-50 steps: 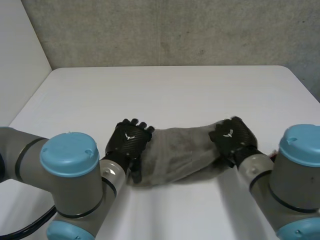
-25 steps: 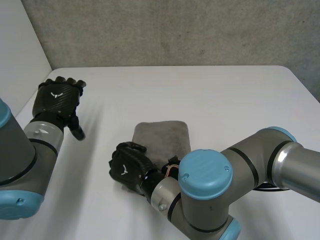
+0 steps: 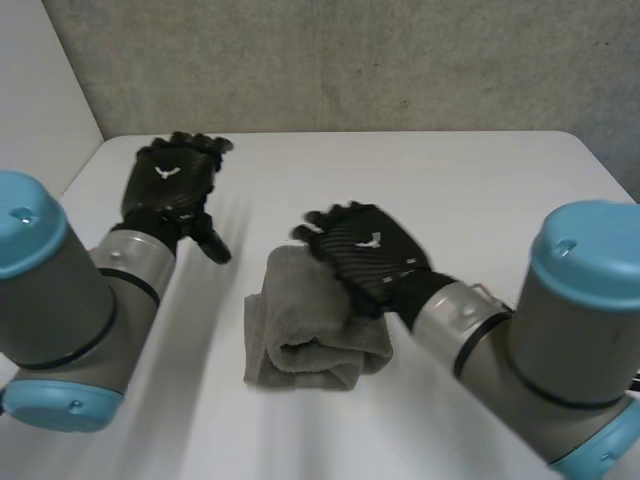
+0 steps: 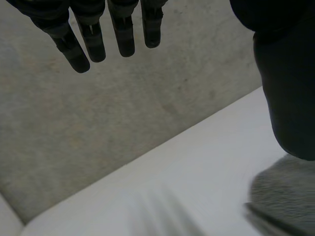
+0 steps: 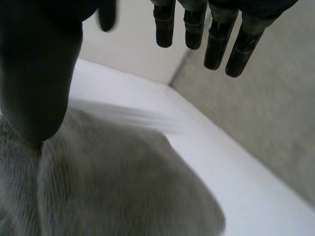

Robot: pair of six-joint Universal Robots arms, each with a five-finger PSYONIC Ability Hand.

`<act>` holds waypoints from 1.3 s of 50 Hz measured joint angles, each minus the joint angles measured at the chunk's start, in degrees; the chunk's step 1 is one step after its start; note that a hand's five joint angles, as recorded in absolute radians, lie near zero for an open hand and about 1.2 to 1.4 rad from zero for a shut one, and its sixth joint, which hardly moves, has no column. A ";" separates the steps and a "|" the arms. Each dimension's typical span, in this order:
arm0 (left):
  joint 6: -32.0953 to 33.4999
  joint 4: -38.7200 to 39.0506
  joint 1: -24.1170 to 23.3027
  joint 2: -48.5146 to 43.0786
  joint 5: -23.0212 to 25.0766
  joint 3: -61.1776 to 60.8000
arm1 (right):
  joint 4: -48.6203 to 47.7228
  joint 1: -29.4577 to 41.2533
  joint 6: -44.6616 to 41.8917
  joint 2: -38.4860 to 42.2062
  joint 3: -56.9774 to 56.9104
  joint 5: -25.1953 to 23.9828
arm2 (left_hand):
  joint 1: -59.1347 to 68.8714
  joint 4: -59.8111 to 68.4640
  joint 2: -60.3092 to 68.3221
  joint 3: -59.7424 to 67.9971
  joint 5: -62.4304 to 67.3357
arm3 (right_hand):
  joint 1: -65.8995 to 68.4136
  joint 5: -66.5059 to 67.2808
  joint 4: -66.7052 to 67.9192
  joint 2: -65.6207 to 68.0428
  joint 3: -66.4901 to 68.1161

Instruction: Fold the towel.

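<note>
Grey towel [image 3: 305,345] lies folded on white table [image 3: 470,180]; right hand [image 3: 365,250] over it, fingers [image 5: 216,44] straight, holding nothing; left hand [image 3: 172,185] well apart, released. Risk: careless right-hand retreat snags top layer, fold reopens

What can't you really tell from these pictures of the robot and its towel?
- Head view: the far end of the towel is hidden under the right robot hand; whether the palm touches it cannot be told.
- Left wrist view: the towel is blurred, cut off by the picture's edge and partly behind the thumb of the left robot hand.
- Right wrist view: the towel's weave is blurred; the right robot hand's thumb hides part.
</note>
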 measured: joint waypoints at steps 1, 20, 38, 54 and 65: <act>-0.76 -0.12 -0.85 -0.90 0.00 0.20 | 1.41 -1.29 1.43 -0.21 0.15 0.27 | 0.00 0.00 0.00 0.00 0.00 | 0.00 0.00 0.00 0.00 0.00; -2.72 -0.80 -7.15 -16.46 0.39 0.50 | 5.47 -4.12 4.30 15.74 -6.94 1.94 | 0.00 0.00 0.00 0.00 -0.13 | 0.00 0.00 0.00 0.00 0.00; -2.77 -9.29 -5.71 -5.01 0.39 5.41 | 5.96 -9.08 4.22 -0.75 -8.47 8.73 | -0.07 0.00 0.00 -0.03 -0.56 | -0.02 0.00 0.00 0.00 0.00; -2.69 -16.32 3.57 11.48 1.11 8.37 | 10.87 -22.76 4.76 -13.57 -8.11 15.15 | -0.14 0.00 -0.22 -0.05 -0.84 | -0.04 0.00 0.00 0.00 0.00; -2.87 -17.04 3.69 11.58 2.09 8.07 | 11.25 -23.05 4.71 -13.27 -8.34 14.91 | 9.13 9.42 9.67 10.38 11.00 | 0.04 0.00 0.01 0.02 0.01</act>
